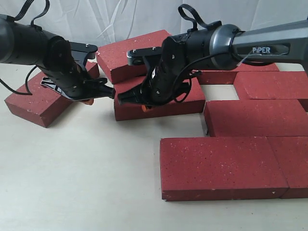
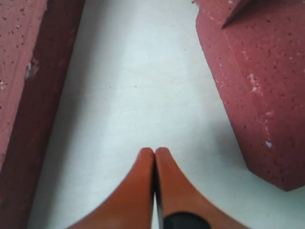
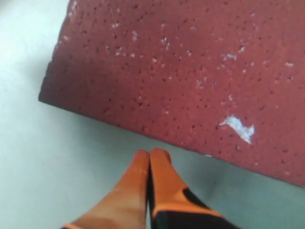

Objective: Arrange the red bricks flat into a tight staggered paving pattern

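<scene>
Several red bricks lie on the white table. Two front bricks lie flat end to end, with another behind them and more in a back row. A loose brick sits at the centre, and a tilted one leans behind it. Another brick lies apart at the left. My left gripper is shut and empty, over bare table between two bricks. My right gripper is shut and empty, its tips close to a brick's edge.
A white cloth backdrop hangs behind the table. Bare table surface spreads over the front left. Both arms reach in from opposite sides, their grippers a short distance apart.
</scene>
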`<state>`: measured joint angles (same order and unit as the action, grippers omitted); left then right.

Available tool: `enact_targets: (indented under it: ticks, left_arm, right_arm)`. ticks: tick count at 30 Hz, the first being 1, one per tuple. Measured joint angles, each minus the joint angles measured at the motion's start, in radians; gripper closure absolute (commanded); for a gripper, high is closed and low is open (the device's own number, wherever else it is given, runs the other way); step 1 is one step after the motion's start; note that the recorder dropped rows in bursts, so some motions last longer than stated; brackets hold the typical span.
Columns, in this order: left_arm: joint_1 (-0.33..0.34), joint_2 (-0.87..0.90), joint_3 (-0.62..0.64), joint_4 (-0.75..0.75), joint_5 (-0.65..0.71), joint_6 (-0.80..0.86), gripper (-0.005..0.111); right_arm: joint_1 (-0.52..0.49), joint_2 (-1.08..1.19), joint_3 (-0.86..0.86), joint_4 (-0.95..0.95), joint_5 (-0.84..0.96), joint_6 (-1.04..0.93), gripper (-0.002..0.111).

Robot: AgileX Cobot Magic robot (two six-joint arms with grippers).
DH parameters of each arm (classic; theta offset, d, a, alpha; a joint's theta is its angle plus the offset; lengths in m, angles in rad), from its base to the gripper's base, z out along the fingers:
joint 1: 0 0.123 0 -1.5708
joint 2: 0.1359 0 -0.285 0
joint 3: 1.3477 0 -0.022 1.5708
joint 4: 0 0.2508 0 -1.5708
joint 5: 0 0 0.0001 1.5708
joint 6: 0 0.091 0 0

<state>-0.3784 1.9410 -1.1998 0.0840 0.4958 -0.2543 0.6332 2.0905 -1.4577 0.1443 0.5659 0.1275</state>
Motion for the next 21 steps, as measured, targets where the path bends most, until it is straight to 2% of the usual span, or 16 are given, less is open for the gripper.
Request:
enact_targets:
  ticks: [14, 21]
  left_arm:
    - [0.000, 0.000, 0.000, 0.000, -0.012, 0.000, 0.107]
    - [0.000, 0.000, 0.000, 0.000, -0.012, 0.000, 0.107]
  right_arm:
    - [0.000, 0.000, 0.000, -0.016, -0.083, 0.019, 0.109]
    - [0.000, -0.021, 0.000, -0.016, -0.010, 0.022, 0.109]
